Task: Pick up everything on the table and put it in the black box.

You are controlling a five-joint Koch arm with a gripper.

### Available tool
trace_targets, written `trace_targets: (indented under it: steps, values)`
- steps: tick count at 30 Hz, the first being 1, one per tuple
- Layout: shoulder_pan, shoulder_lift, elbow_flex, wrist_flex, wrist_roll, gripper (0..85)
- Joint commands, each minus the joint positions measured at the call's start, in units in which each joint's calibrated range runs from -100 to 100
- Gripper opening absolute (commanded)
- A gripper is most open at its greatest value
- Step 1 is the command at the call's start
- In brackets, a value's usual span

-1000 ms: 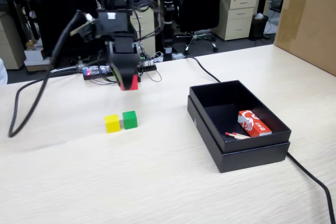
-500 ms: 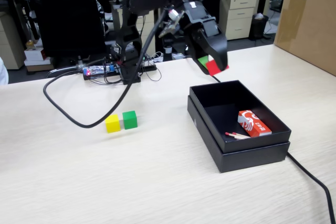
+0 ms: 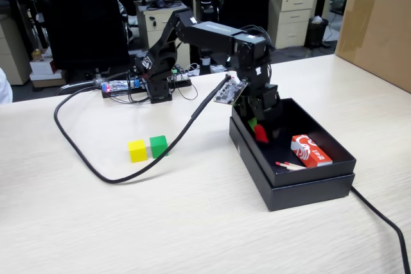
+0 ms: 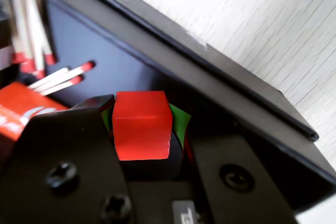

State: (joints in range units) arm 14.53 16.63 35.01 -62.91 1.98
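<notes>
In the wrist view the tool [image 4: 144, 129] is clenching the red cube [image 4: 142, 124], its black jaws pressing on either side of the block, with green pads showing behind it. Beyond the cube the dark floor of the black box [image 4: 210, 69] is showing, with its stepped wall running diagonally across the picture. Matchsticks [image 4: 60, 77] with red heads are lying on that floor at the upper left, beside a corner of the red-and-white packet [image 4: 18, 111].

In the fixed view the near part of the light wood-grain tabletop [image 3: 160, 222] is lying bare. Further in, the black box [image 3: 308, 187] is sitting toward the right, with the packet [image 3: 310, 150] and matchsticks [image 3: 289, 165] resting inside near its right wall. The tool [image 3: 259, 131] is reaching down into the box's left half, holding the red cube [image 3: 261, 134] just within the rim. To the left the yellow cube [image 3: 137, 151] and green cube [image 3: 158, 146] are sitting side by side on the tabletop, well apart from the box, with a black cable [image 3: 96, 168] curving just in front of them. A brown carton [image 3: 379, 27] is standing at the far right.
</notes>
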Motion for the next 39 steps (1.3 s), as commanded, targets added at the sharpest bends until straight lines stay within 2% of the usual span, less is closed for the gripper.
trace_targets:
  steps: [1, 3, 4, 13, 22, 26, 31, 39]
  values:
    - [0.10, -0.28, 4.16, -0.29, 0.29, 1.1]
    - [0.00, 0.98, 4.07, -0.29, 0.29, 2.3]
    - [0.00, 1.55, 3.16, -0.29, 0.29, 15.0]
    - [0.29, -5.79, 2.62, -0.29, 0.29, 38.8]
    - [-2.59, -34.71, 1.98, -0.29, -0.05, 39.4]
    - [-5.57, -43.77, -1.92, -0.29, -1.81, 39.5]
    - [-9.82, -54.10, -14.97, -0.29, -4.40, 46.3]
    - [-17.73, -65.57, -36.19, -0.29, -8.01, 46.4]
